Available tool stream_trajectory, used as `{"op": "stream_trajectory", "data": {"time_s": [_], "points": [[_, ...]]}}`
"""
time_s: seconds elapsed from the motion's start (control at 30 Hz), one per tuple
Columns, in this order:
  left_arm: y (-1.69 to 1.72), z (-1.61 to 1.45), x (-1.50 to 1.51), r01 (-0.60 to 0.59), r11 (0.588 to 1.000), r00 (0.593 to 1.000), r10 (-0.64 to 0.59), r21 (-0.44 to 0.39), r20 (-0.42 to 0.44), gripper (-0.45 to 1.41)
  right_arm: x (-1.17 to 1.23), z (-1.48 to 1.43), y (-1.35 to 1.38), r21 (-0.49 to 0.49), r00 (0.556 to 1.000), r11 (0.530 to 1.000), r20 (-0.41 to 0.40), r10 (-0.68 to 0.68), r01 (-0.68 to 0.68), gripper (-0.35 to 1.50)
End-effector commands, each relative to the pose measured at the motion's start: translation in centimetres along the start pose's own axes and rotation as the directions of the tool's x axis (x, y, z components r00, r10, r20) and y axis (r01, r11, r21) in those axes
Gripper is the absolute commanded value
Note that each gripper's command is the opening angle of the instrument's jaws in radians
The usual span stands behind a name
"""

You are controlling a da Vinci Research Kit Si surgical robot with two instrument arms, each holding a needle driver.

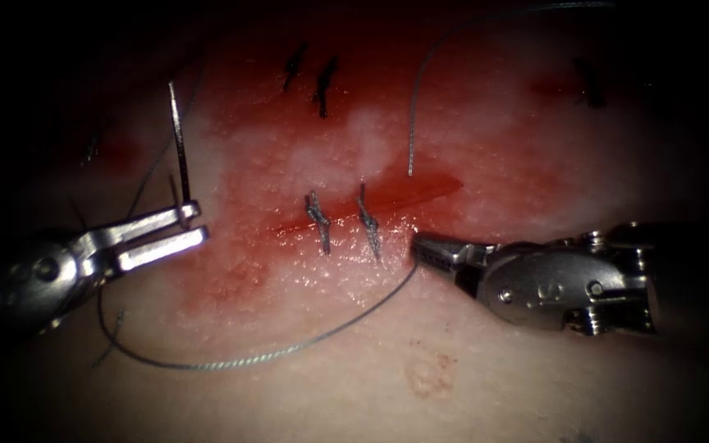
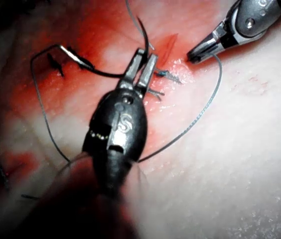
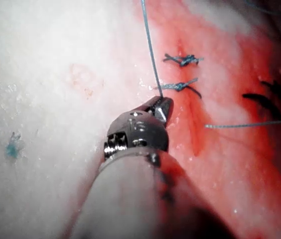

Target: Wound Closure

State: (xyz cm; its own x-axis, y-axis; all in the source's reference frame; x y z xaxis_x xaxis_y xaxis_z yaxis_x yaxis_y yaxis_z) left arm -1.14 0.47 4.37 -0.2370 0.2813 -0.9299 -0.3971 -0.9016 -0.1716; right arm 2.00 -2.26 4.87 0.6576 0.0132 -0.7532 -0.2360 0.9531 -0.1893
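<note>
a: what does the left tool (image 1: 194, 223) hold?

b: the needle (image 1: 179, 148), gripped near one end of its curve. the jaws stand slightly apart along their length but pinch the needle near their tips. the needle rises clear above the tool, out of the tissue (image 1: 469, 377), well to the left of the cut (image 1: 387, 205).

a: and the right tool (image 1: 417, 246)?

b: its jaws are closed on the thread (image 1: 272, 354) at the near edge of the cut, just right of the two finished stitches (image 1: 342, 223). from the tips the thread sweeps in a slack loop over the tissue toward the left tool. a second length (image 1: 413, 107) comes down from above, and its end lies at the far edge of the cut.

a: where is the wound in its closure?

b: two stitches cross the left part of the cut; the part to their right lies open, wet with red fluid (image 1: 289, 164).

a: what could go wrong from here?

b: judged from this frame, a pull by the right tool against the tissue could tear the wound edge or fray the thread in the jaws. the slack loop could snag on the stitches or the left tool's jaws. the needle, held near its end, could swivel in the grip.
</note>
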Motion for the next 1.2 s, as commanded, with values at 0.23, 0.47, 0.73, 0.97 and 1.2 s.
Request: {"op": "stream_trajectory", "data": {"time_s": [0.23,0.47,0.73,0.97,1.2], "points": [[0.01,0.07,-0.05,0.000,1.000,1.000,0.000,0.000,-0.001,-0.45,0.14,-0.05,-0.16,0.010,1.000,1.000,-0.009,0.009,-0.009,-0.35],[0.01,0.07,-0.04,0.000,1.000,1.000,0.000,0.000,-0.001,-0.45,0.50,-0.42,-0.41,0.064,1.000,0.998,-0.019,0.000,0.001,-0.35],[0.01,0.08,-0.04,0.000,1.000,1.000,0.000,-0.001,-0.002,-0.45,0.96,-0.82,-0.83,0.163,0.999,0.986,-0.022,-0.022,0.026,-0.35],[0.01,0.08,-0.04,0.000,1.000,1.000,0.000,-0.002,0.000,-0.45,1.41,-1.13,-1.16,0.261,0.998,0.964,-0.052,-0.044,0.056,-0.35],[0.02,0.09,-0.04,0.000,1.000,1.000,0.000,-0.002,0.001,-0.45,1.80,-1.35,-1.37,0.346,0.995,0.938,-0.094,0.019,0.014,-0.35]]}}
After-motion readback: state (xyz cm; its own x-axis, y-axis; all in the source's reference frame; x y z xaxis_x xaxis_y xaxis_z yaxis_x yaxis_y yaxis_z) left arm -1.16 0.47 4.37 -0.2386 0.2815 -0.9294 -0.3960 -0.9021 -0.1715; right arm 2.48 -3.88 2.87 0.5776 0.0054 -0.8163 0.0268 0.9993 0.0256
